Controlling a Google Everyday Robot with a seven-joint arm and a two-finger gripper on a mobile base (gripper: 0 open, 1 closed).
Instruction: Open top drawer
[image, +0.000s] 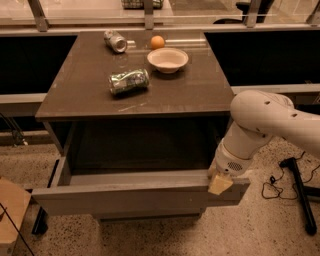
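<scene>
The top drawer (125, 196) stands pulled far out from under the grey-brown tabletop, its dark shallow box open to view and its long flat front panel nearest the camera. My gripper (220, 183) sits at the right end of that front panel, at its top edge, with the white arm (260, 125) reaching in from the right. One pale fingertip shows against the panel. The lower drawer fronts are mostly hidden beneath the open drawer.
On the tabletop (200, 95) lie a crushed green can (129, 81), a silver can (115, 41), an orange (157, 42) and a white bowl (168, 59). A cardboard box (10, 212) stands at the left. A black stand leg and cable (295, 185) lie on the floor at right.
</scene>
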